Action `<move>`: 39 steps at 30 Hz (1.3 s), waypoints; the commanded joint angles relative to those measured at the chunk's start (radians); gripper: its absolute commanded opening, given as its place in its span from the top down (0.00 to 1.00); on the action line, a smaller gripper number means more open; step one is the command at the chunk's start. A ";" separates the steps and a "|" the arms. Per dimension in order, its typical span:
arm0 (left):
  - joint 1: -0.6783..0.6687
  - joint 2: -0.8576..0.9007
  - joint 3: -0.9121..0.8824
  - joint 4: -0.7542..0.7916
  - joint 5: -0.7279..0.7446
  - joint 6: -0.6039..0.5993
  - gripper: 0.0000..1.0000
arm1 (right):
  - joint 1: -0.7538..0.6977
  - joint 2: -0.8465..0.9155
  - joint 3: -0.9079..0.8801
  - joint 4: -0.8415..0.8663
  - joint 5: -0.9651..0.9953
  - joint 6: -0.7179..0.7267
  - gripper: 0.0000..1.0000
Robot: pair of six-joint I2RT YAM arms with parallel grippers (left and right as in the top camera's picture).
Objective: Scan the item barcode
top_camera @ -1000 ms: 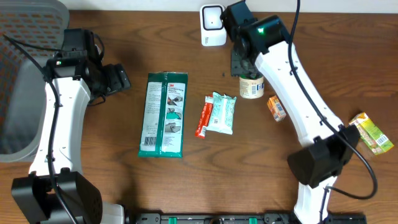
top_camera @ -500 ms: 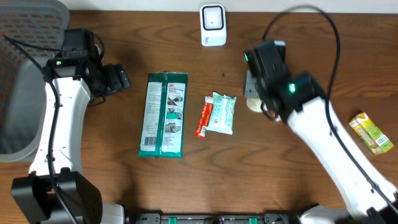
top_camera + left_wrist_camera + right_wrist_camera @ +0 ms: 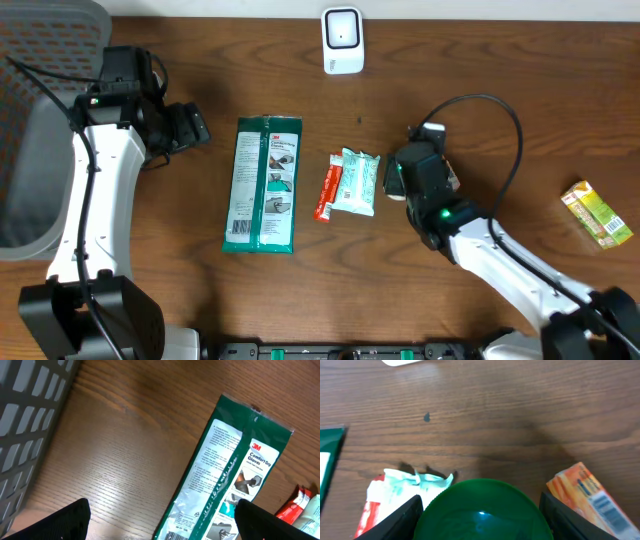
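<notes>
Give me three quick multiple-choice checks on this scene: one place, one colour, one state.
1. Where is the white scanner? A) far edge of the table B) in a basket C) beside the carton
2. Lid colour of the tub in the right gripper? A) red B) white C) green
3. The left gripper is: A) shut on a pack B) open, empty C) shut on a sachet

A: it stands top centre in the overhead view. C: the right wrist view shows a green lid. B: its fingers stand wide apart, gripping nothing.
</notes>
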 commanded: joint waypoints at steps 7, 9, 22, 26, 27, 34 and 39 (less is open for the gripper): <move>0.004 0.005 0.003 -0.005 -0.002 0.006 0.08 | 0.011 0.079 -0.001 0.041 0.027 -0.011 0.83; 0.004 0.005 0.003 -0.005 -0.002 0.006 0.08 | 0.011 0.078 -0.001 0.042 0.026 -0.011 0.79; 0.004 0.005 0.003 -0.005 -0.002 0.006 0.08 | 0.011 0.055 0.000 -0.026 -0.100 -0.066 0.22; 0.004 0.005 0.003 -0.005 -0.002 0.006 0.08 | 0.008 -0.032 0.000 -0.056 -0.112 -0.083 0.18; 0.004 0.005 0.003 -0.005 -0.002 0.006 0.08 | 0.005 -0.056 0.000 -0.059 -0.112 -0.091 0.17; 0.004 0.005 0.003 -0.005 -0.002 0.006 0.08 | -0.079 -0.284 0.003 -0.068 -0.113 -0.107 0.04; 0.004 0.005 0.003 -0.004 -0.002 0.006 0.08 | -0.204 -0.366 0.003 -0.077 -0.113 -0.154 0.01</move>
